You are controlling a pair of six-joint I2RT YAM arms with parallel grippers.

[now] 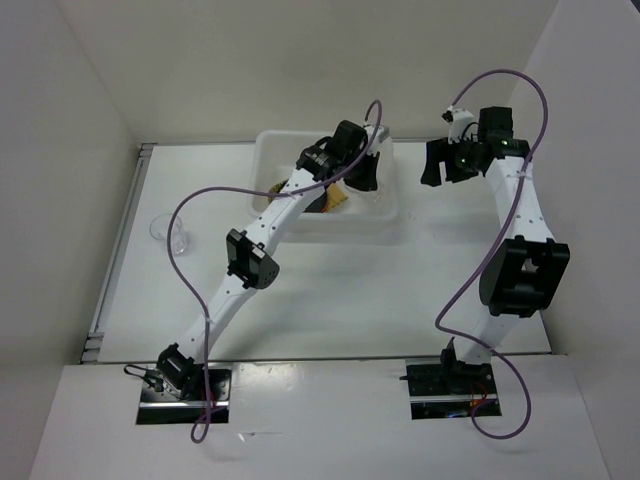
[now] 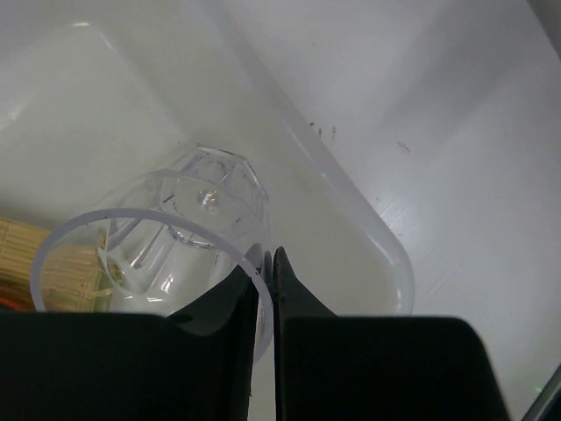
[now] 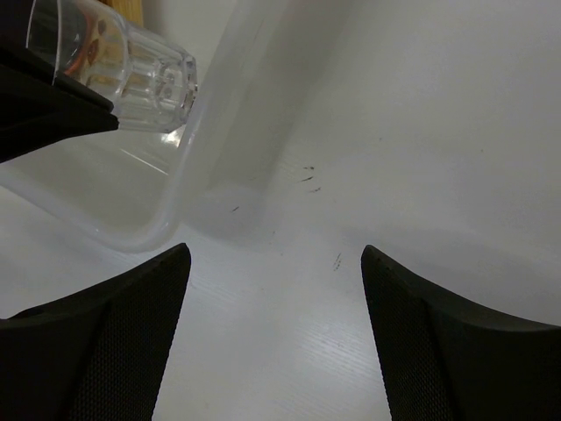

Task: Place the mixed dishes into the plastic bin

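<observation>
The left gripper is clenched on the rim of a clear cup, one finger inside the mouth and one outside. The cup sits inside the bin, tipped sideways with its base toward the bin's right wall. Whether it touches the floor of the bin I cannot tell. Beside it in the bin lies the bamboo tray, partly hidden under the arm in the top view. The right gripper is spread wide with nothing in it, over the table just outside the bin's corner. A 2nd cup stands upright on the table, well left of the bin.
</observation>
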